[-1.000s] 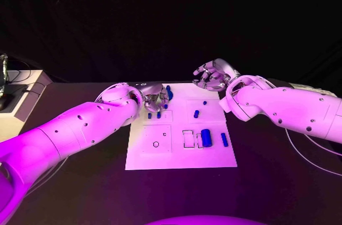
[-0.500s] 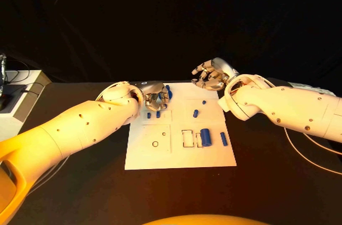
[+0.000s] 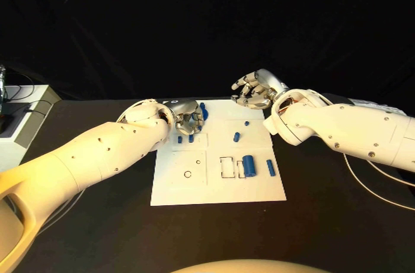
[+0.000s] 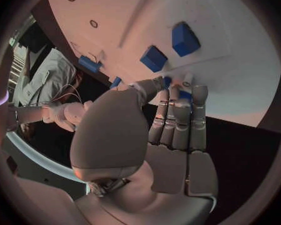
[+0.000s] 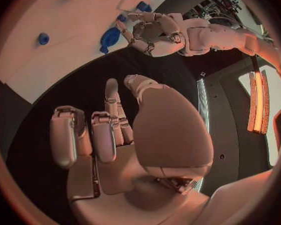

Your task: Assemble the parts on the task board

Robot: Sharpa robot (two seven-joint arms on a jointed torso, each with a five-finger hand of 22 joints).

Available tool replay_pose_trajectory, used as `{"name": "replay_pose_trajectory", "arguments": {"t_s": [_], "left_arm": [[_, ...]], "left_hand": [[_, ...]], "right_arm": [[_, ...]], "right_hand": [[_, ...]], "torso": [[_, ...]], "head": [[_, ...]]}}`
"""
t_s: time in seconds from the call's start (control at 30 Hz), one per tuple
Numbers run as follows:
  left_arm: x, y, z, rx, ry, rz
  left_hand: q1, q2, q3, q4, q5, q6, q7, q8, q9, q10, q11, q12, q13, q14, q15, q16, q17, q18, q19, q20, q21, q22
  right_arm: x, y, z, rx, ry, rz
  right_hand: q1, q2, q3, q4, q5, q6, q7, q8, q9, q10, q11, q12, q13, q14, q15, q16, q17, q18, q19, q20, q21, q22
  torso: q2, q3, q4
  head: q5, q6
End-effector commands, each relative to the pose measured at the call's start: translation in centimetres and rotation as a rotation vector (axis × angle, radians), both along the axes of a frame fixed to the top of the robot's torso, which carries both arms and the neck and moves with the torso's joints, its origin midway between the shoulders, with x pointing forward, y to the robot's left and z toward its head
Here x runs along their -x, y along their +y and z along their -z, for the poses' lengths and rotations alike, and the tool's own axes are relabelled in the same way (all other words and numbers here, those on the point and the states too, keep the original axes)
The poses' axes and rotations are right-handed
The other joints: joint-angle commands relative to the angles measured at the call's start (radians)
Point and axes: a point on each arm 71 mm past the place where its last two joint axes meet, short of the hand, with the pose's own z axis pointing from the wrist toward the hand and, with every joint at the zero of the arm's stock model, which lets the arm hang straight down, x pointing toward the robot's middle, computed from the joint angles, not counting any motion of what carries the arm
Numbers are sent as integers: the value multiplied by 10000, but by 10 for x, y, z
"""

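Lying flat at the middle of the black table (image 3: 86, 225), white task board (image 3: 216, 192); small blue parts on it: one long piece (image 3: 203, 111) at the far left edge, two short pegs (image 3: 185, 139) near it, a thick cylinder (image 3: 250, 165) and a thin bar (image 3: 270, 168) toward the right, two small pieces (image 3: 238, 136) in the far right part; left hand (image 3: 188, 120) over the board's far left corner, fingers bent down beside the long piece, whether it grips anything cannot be told; right hand (image 3: 253, 91) raised beyond the far right corner, fingers loosely curled, holding nothing.
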Motion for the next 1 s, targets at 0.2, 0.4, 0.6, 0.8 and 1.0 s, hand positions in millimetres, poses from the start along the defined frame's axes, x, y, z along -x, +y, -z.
{"name": "replay_pose_trajectory", "arguments": {"t_s": [0.2,0.4,0.6,0.8,1.0], "left_arm": [[1,-4,3,-129,235,81],[1,-6,3,-82,238,142],[1,-6,4,-78,250,176],[1,-5,4,-39,187,189],[0,-4,3,57,21,133]], "left_hand": [[-112,15,54,-15,-45,52,9,-110,-29,90,29,-95,-33,121,17,108,58,-72,106,1,121,81],[-107,79,106,-52,-45,100,-8,-139,-37,183,8,-111,-50,199,6,185,151,-96,209,-3,235,215],[-73,288,216,-196,-46,454,-8,-85,6,584,-125,-97,-56,431,-100,359,413,-147,449,-72,513,534],[-42,518,254,-435,-45,927,-32,13,99,1203,-342,-110,-26,847,-294,560,887,-229,789,-223,868,953],[-8,614,314,-671,-43,1097,-52,-44,141,1537,-410,-297,-35,1210,-381,694,1337,-297,1071,-338,1134,1264]], "right_arm": [[0,2,-1,97,-102,-129],[0,2,-1,95,-109,-132],[0,2,-1,94,-117,-126],[1,2,-1,56,-96,-123],[1,2,-1,50,-91,-118]], "right_hand": [[-5,-65,48,-3,-5,35,52,31,8,60,4,-24,-8,667,-60,-57,1062,161,419,-74,14,1436],[-14,-74,47,-3,-7,35,52,32,9,62,6,-45,-28,666,-60,-57,1061,162,417,-74,7,1432],[-14,-74,47,-3,-7,35,52,32,9,62,6,-45,-28,666,-60,-57,1061,162,417,-74,7,1432],[-23,-74,49,0,-7,38,51,34,11,68,6,-64,-46,661,-60,-68,1038,169,406,-75,-22,1411],[-23,-74,49,0,-7,38,51,34,11,68,6,-64,-46,661,-60,-68,1038,169,406,-75,-22,1411]], "torso": [[-4,-4,14],[-7,-5,5],[-22,-6,13],[-19,-4,8],[-11,-5,4]], "head": [[-26,-58],[-25,-74],[-32,-84],[-26,-85],[-35,-77]]}}
